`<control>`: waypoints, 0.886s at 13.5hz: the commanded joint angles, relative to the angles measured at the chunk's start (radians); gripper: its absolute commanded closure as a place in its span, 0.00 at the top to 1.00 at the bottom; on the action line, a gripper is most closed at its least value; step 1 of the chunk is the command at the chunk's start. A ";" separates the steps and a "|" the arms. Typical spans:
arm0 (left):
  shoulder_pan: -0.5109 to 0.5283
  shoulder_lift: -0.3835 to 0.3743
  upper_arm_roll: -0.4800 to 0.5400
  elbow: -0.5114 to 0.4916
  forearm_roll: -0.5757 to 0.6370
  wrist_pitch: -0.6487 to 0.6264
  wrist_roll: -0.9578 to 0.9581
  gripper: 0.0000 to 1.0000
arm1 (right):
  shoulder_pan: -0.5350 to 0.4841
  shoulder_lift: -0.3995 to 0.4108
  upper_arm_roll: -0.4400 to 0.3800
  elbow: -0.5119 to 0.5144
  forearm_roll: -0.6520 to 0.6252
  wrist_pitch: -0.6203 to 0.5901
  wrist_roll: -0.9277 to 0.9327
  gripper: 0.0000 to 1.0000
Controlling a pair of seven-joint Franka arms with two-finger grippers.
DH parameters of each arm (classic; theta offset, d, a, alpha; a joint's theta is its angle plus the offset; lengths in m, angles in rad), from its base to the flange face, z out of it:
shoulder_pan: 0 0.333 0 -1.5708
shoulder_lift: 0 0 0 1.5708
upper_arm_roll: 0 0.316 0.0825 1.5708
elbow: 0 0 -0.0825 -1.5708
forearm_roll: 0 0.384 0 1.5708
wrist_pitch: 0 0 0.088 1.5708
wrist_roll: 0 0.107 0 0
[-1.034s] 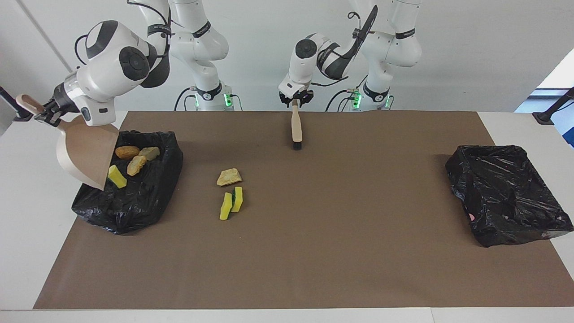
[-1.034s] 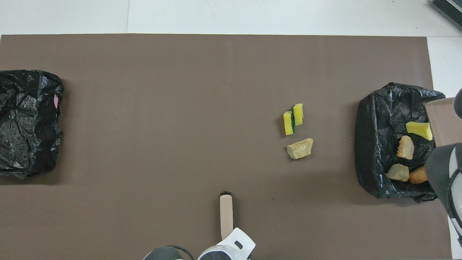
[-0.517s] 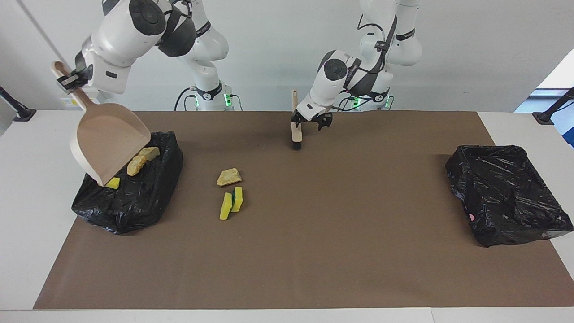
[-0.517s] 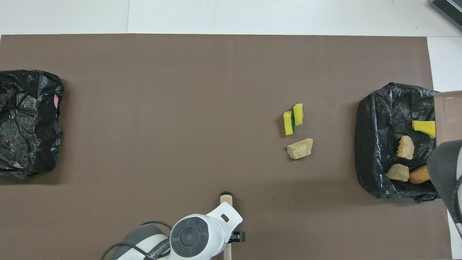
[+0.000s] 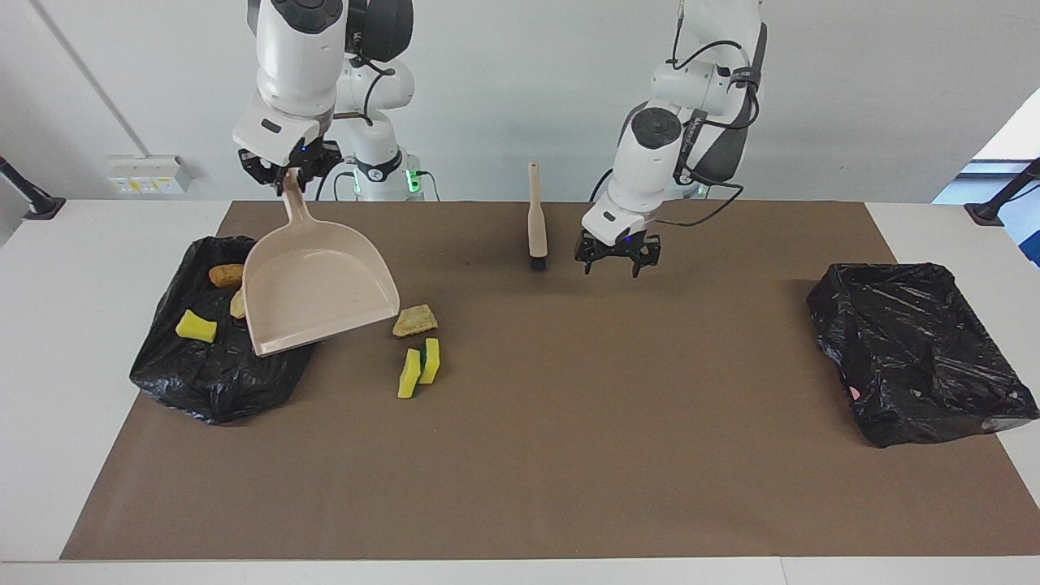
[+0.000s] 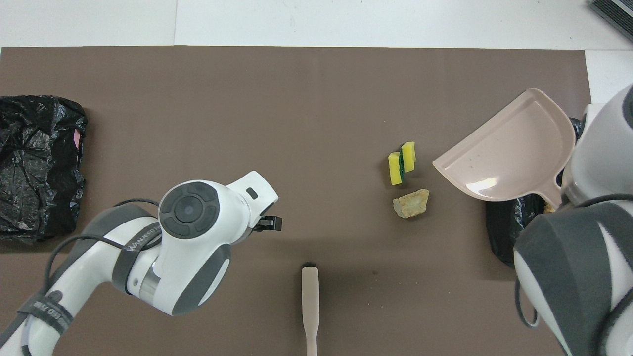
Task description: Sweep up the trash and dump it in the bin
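Both arms raised (left end effector [image 5: 616, 262] spread)

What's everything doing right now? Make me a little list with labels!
right gripper: jaws shut on the handle of the dustpan, raised partly over the trash bin
left gripper: jaws open, holding nothing, over the mat beside the brush
in the trash bin: yellow chunk, orange-brown chunk
on the mat: tan chunk, yellow-green pieces
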 commanded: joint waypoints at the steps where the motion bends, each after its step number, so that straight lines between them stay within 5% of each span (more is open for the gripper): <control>1: 0.020 -0.021 0.082 0.098 0.023 -0.117 0.132 1.00 | 0.083 0.056 0.001 0.017 0.127 0.118 0.302 0.00; 6: 0.168 -0.016 0.091 0.348 0.023 -0.363 0.300 1.00 | 0.266 0.234 0.001 0.024 0.204 0.372 0.709 0.00; 12: 0.270 -0.001 0.088 0.586 0.023 -0.583 0.465 1.00 | 0.399 0.412 0.001 0.047 0.244 0.612 0.848 0.00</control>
